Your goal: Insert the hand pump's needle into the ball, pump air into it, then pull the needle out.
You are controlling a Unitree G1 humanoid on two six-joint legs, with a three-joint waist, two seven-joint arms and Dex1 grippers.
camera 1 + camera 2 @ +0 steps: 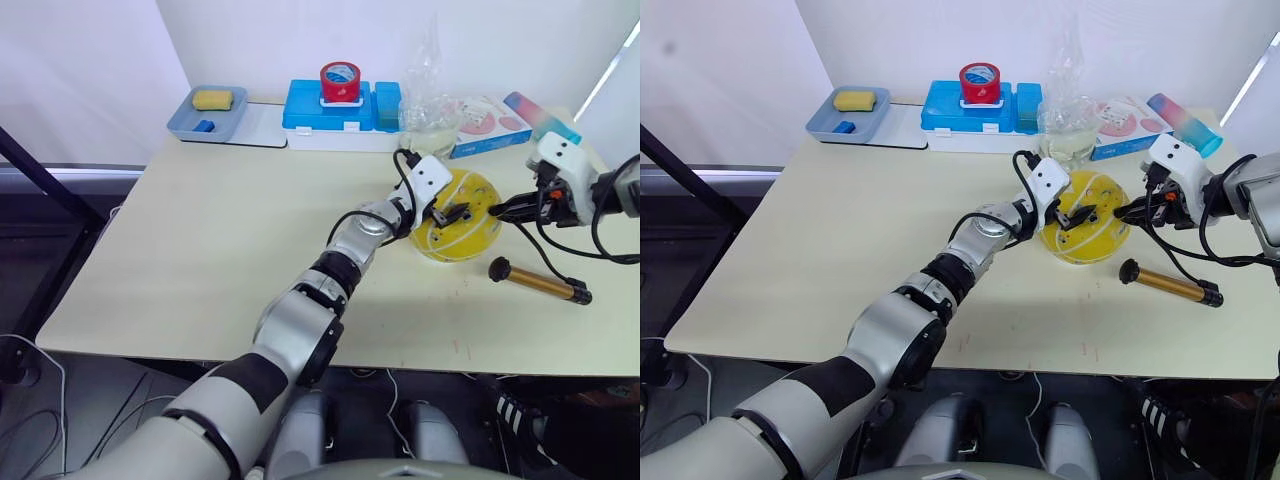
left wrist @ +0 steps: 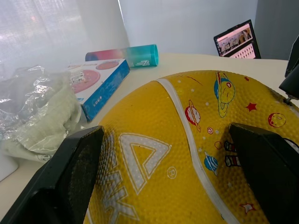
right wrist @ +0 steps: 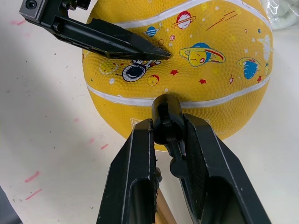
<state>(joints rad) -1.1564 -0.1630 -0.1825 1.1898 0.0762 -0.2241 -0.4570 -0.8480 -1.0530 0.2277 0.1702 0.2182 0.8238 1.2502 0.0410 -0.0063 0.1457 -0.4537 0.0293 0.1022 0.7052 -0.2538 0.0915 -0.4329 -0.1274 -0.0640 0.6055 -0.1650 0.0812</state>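
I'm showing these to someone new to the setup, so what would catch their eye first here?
The yellow ball with its printed planets, near the table's right side, with the left hand spread over its top. Then the right hand, shut on the needle's black fitting at the ball's side. The gold-bronze hand pump lies flat on the table just in front of the ball.

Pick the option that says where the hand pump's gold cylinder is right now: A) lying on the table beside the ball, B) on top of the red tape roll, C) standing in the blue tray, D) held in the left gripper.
A: the hand pump lies flat on the table beside the ball, with neither gripper on its cylinder.
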